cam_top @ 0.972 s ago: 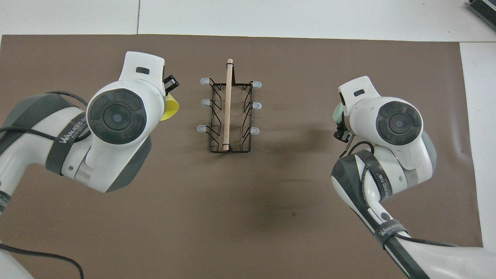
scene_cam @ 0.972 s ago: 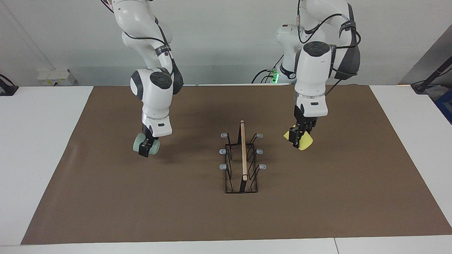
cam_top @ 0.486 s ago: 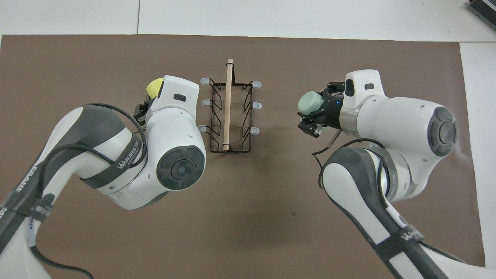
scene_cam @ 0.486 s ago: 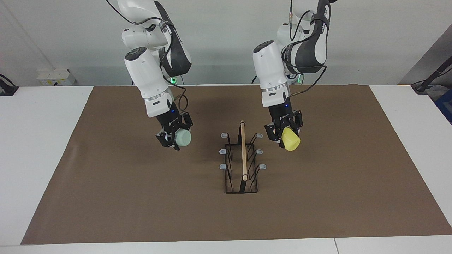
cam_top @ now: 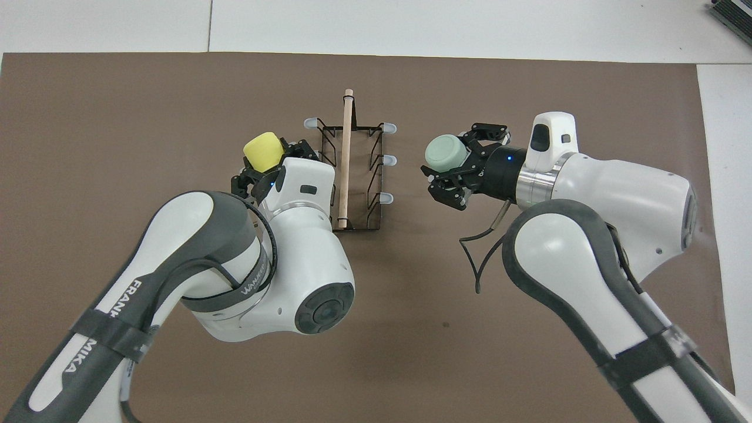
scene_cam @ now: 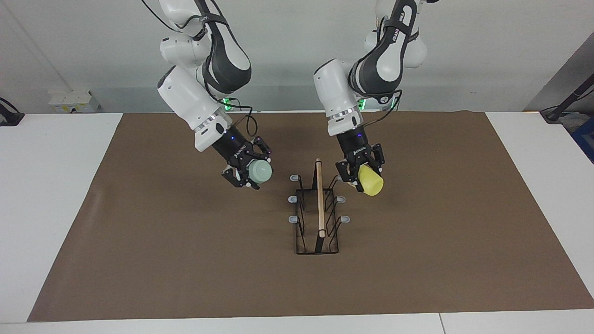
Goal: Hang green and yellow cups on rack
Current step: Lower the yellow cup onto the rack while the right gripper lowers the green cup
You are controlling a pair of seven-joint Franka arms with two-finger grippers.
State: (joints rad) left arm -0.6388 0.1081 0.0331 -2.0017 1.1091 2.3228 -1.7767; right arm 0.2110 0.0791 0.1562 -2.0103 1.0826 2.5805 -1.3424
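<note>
- Facing view: left gripper (scene_cam: 363, 175) clamped the yellow cup (scene_cam: 370, 180) aloft beside the rack (scene_cam: 318, 208); right gripper (scene_cam: 249, 171) clamped the green cup (scene_cam: 260, 172).
- Overhead view: the left arm hid some prongs.

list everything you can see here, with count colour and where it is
pale mint green plastic cup: one, held up in the right hand, over the mat on the right arm's side of the rack
bright yellow plastic cup: one, held up in the left hand, close beside the rack on the left arm's side
narrow black wire rack: one, light wooden rod along the top, six grey-tipped prongs, none carrying a cup, mid-mat
brown mat: one, covers most of the table
white table: one, under the mat
right hand: one, black, shut on the green cup
left hand: one, black, shut on the yellow cup
</note>
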